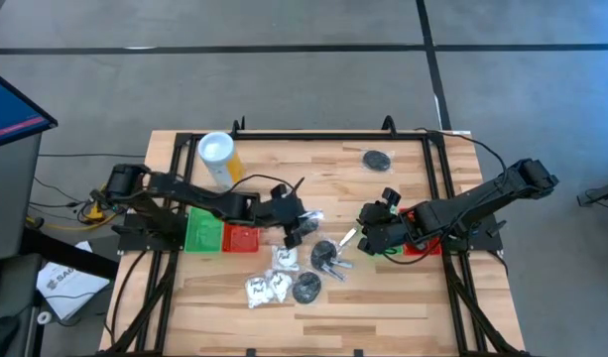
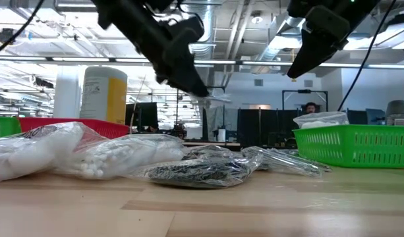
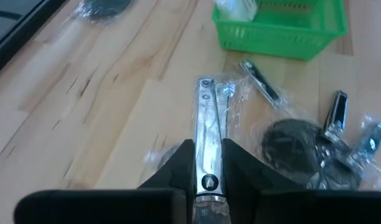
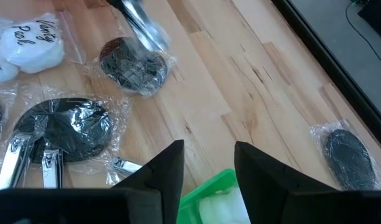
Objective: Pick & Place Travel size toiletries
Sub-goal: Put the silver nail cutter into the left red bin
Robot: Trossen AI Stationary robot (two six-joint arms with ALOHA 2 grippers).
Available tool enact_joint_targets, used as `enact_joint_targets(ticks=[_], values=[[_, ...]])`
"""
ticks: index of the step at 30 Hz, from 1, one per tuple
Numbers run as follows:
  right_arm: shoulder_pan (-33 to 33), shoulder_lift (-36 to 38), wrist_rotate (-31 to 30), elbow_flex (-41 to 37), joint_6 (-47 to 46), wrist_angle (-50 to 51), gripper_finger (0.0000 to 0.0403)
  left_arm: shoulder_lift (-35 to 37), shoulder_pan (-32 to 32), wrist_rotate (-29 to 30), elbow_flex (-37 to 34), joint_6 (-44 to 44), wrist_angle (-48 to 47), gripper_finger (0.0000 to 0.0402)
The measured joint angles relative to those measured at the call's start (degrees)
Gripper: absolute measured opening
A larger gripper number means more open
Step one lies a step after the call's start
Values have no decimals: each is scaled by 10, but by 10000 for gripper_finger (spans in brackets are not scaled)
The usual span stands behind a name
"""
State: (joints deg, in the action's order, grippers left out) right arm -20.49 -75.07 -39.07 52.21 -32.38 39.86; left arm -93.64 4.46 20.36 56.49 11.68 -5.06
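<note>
My left gripper [image 1: 302, 223] is near the table's middle, shut on a flat silvery toiletry item [image 3: 207, 118] in a clear wrapper. More travel size toiletries lie loose on the wood below and in front of it: black discs [image 1: 324, 254] [image 1: 305, 289], white sachets [image 1: 267, 289] and silvery pieces [image 3: 337, 111]. My right gripper [image 4: 209, 155] hovers open to the right, above a green basket [image 2: 356, 145] that holds a white sachet [image 4: 218, 208]; nothing is between its fingers. My left gripper pinches the silvery item's near end [image 3: 207, 182] between its two fingers. The fingers slant down from the table's left and lie along the item, which sticks out past the fingertips. Item and wrapper [image 2: 213, 97] hang clear of the table.
A yellow cylinder with a white top [image 1: 217, 157] stands at the far left. A green tray [image 1: 200, 230] and a red tray [image 1: 242, 239] sit under the left arm. One black disc [image 1: 377, 159] lies alone near the far edge. Black frame rails run along both table sides.
</note>
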Motion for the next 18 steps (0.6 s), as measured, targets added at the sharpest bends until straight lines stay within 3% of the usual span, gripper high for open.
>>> enact_joint_targets(ticks=[11, 18], values=[[0, 0, 0, 0, 0, 0, 132, 65, 57, 91, 0, 134, -211, 44], [0, 0, 0, 0, 0, 1, 129, 79, 85, 107, 0, 239, -331, 44]])
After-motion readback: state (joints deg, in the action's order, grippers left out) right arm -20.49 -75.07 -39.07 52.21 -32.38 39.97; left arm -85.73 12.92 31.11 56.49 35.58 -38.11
